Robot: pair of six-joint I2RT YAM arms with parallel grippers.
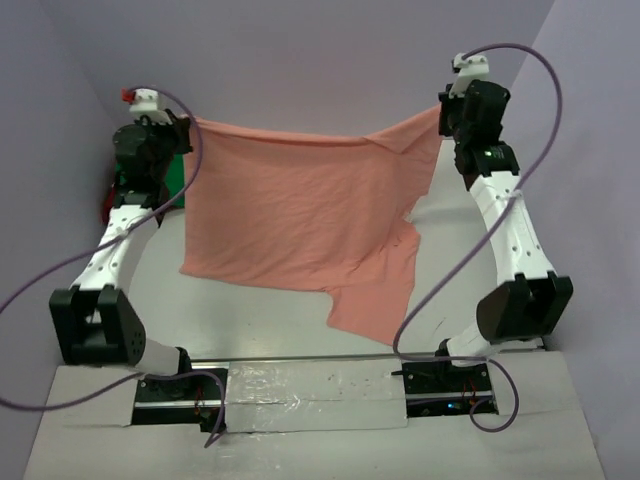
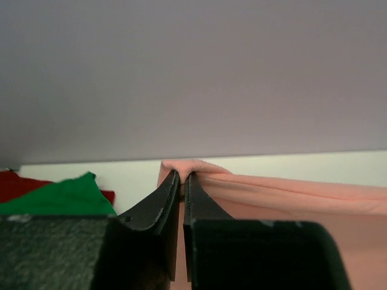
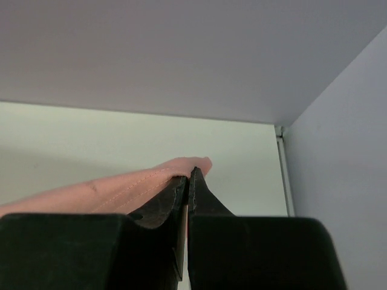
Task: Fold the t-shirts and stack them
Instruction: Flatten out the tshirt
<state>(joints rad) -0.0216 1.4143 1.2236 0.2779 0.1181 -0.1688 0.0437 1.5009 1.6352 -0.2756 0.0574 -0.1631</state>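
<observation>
The salmon-pink t-shirt hangs stretched between both arms above the table, its lower part and one sleeve draping toward the near side. My left gripper is shut on its far left corner; in the left wrist view the cloth bunches between the fingertips of that gripper. My right gripper is shut on the far right corner, where the hem is pinched at the tips of the gripper. A green t-shirt and a red t-shirt lie at the far left, behind the left arm.
Purple walls close in the table on the back, left and right; the right wall stands close to my right gripper. Both arm bases sit at the near edge, with purple cables looping beside each arm.
</observation>
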